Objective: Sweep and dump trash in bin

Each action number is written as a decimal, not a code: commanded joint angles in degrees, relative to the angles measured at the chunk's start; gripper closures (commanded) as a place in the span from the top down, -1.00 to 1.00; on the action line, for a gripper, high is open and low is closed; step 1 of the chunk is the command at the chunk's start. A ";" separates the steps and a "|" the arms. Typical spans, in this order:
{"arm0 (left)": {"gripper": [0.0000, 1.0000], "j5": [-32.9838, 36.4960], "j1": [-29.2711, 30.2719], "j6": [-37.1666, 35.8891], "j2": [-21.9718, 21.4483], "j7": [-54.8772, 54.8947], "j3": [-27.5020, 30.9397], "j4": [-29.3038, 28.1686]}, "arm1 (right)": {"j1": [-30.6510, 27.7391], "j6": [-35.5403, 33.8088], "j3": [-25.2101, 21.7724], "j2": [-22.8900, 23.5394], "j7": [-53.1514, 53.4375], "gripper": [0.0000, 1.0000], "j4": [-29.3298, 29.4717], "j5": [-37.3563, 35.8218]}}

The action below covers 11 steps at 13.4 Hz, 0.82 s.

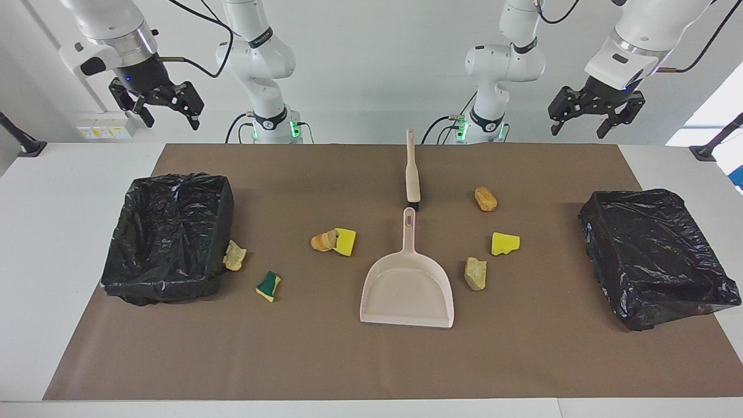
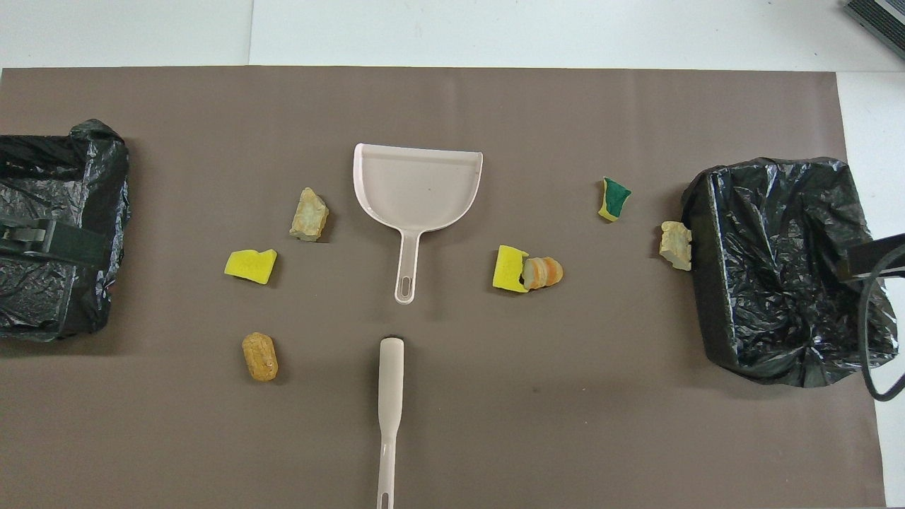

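Dustpan (image 1: 406,290) (image 2: 417,187), beige, lies flat mid-bench, closest to the facing camera, mouth away from the robots and handle toward them. No tool touches it.

Left tool (image 1: 580,129) (image 2: 42,237): raised, fingers spread, grasping nothing. Overhead it shows over the black-bagged bin at the left arm's end (image 1: 603,255) (image 2: 106,212); in the facing view it is high above the bench.

Right tool (image 1: 172,122) (image 2: 870,258): raised, fingers spread, empty. Overhead it shows over the black-bagged bin at the right arm's end (image 1: 220,232) (image 2: 707,268).

Outward from the left tool, between its bin and the dustpan, three scraps, each apart from the others:
- orange-brown lump (image 1: 486,198) (image 2: 259,356), nearest the robots
- yellow sponge chunk (image 1: 505,244) (image 2: 250,266)
- tan lump (image 1: 475,273) (image 2: 309,214), just beside the dustpan's pan

Outward from the right tool, four scraps:
- pale tan lump (image 1: 234,255) (image 2: 675,245), against the wall of that tool's bin
- green-and-yellow sponge piece (image 1: 268,286) (image 2: 613,199), near it, farther from the robots
- striped orange lump (image 1: 323,240) (image 2: 543,273), touching a second yellow sponge (image 1: 346,241) (image 2: 509,268); the pair sits level with the dustpan's handle, sponge on the handle's side

All seven scraps lie on the brown mat (image 1: 348,360) (image 2: 495,459) covering the bench. None in the pan, none seen in either bin.

Brush (image 1: 412,168) (image 2: 389,396), beige, lies in line with the dustpan's handle, nearer the robots, a small gap between the two. Midway between both tools, touched by neither.
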 commanded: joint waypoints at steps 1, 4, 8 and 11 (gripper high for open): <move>1.00 1.03 0.03 -0.62 -1.04 -1.06 -0.06 -0.55 | 0.02 -0.93 -0.10 -1.28 -0.34 1.00 -1.18 -0.40; 1.00 0.76 0.38 -0.35 -1.04 -1.06 -0.15 -0.55 | 0.10 -0.93 0.07 -1.28 -0.17 1.00 -1.18 -0.31; 1.00 0.67 0.29 -0.61 -1.04 -0.88 -0.15 -0.55 | 0.28 -0.76 0.25 -1.28 -0.08 1.00 -1.18 -0.31; 1.00 0.32 -0.23 -0.01 -2.34 -1.24 -1.28 -2.55 | 0.28 -0.84 0.16 -1.37 -0.08 1.00 -1.36 -0.31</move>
